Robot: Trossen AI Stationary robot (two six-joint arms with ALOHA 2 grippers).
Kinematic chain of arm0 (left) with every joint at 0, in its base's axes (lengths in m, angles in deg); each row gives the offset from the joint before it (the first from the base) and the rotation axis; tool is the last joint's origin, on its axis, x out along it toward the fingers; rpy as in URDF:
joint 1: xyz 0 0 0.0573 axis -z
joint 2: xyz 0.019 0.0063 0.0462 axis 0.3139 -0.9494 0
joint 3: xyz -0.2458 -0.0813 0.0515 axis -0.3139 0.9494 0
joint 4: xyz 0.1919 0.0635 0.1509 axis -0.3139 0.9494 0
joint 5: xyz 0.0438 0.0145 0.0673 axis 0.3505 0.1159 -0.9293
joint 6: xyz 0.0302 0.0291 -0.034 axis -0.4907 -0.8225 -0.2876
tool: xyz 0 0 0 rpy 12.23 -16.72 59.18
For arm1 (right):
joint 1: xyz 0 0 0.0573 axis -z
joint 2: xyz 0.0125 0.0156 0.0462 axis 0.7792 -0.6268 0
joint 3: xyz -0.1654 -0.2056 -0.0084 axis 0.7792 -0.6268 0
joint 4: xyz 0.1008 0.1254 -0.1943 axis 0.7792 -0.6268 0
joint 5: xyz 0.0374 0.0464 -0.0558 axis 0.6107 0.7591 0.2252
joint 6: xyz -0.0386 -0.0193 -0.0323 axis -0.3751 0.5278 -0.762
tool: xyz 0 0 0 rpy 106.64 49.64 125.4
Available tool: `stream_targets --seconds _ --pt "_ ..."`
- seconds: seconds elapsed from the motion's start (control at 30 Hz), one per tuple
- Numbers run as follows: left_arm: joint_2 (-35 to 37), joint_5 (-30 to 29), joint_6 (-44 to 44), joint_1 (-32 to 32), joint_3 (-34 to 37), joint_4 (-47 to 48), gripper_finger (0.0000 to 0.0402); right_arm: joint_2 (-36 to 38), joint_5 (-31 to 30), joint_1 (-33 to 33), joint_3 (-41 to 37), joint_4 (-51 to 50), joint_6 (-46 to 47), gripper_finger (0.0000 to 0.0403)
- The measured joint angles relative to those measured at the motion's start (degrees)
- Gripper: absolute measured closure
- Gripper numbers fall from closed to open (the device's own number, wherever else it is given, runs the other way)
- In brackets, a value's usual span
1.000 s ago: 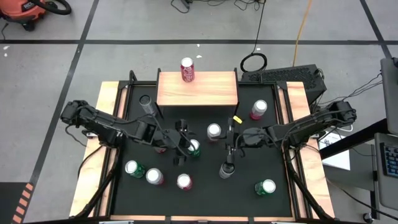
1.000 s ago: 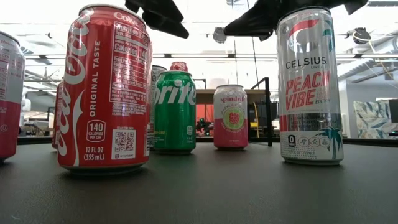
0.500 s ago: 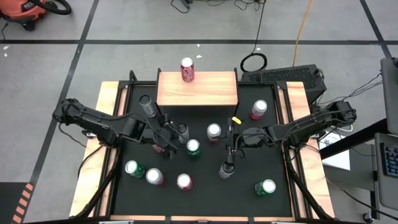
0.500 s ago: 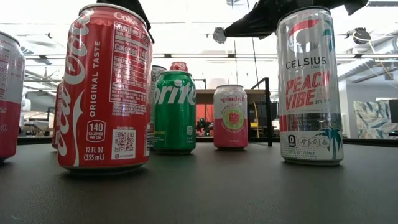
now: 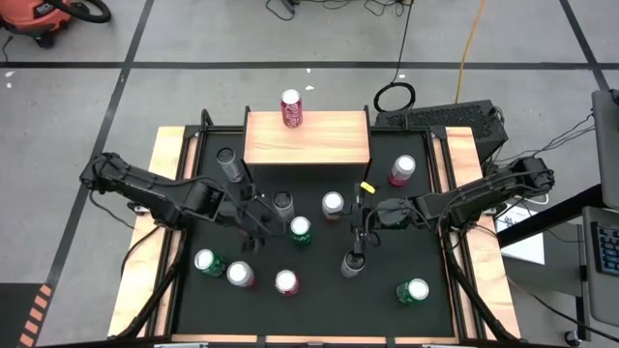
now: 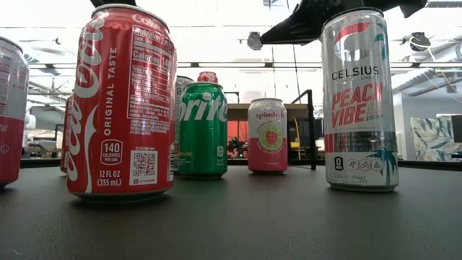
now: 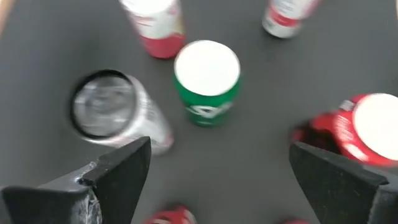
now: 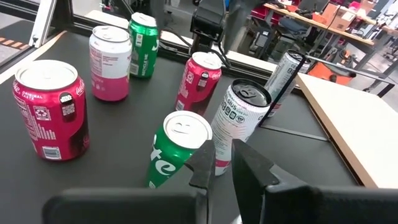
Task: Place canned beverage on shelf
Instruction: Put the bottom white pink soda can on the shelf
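Note:
The shelf point(image 5: 308, 137), a light wood top on black legs, stands at the mat's far edge with one red can point(image 5: 291, 108) upright on it. Several more cans stand on the black mat. My left gripper point(image 5: 254, 230) hovers open above the mat, just left of a green can point(image 5: 300, 229) and a silver can point(image 5: 283, 203). In its wrist view point(image 7: 217, 180) the green can point(image 7: 206, 81) and the silver can point(image 7: 115, 109) stand beyond the fingers, untouched. My right gripper point(image 5: 356, 229) is shut over the mat's middle point(image 8: 217, 163), holding nothing.
More upright cans: a pink one point(image 5: 401, 169) at the far right, a tall one point(image 5: 228, 159) beside the shelf's left leg, a tall one point(image 5: 351, 263) below my right gripper, and a row point(image 5: 240, 275) near the front edge. Wooden rails point(image 5: 169, 193) border the mat.
My left gripper has drawn back from the green can toward the table's left edge, rolling and tipping as it went, and stays open. The silver can that it covered now shows. My right arm has kept still. No can has moved.

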Motion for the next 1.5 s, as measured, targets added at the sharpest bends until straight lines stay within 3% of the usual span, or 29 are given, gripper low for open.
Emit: stream_targets --seconds 0.23,0.8,1.13,1.5 --pt "0.00 2.09 -0.16 6.92 0.00 0.91 0.0020 0.00 -0.01 0.00 -0.02 -0.53 0.00 0.0370" --pt "-1.31 1.60 17.93 23.47 0.02 2.14 0.0021 0.00 0.01 0.00 -0.04 -0.55 2.34 0.0370" --pt "-6.61 0.65 20.52 25.84 0.07 7.81 0.0020 -0.02 0.01 0.00 -0.04 -0.15 4.96 0.0370" --pt "-7.50 -0.99 23.40 25.84 0.07 8.67 0.0020 -0.02 0.01 0.00 -0.04 -0.09 4.92 0.0370"
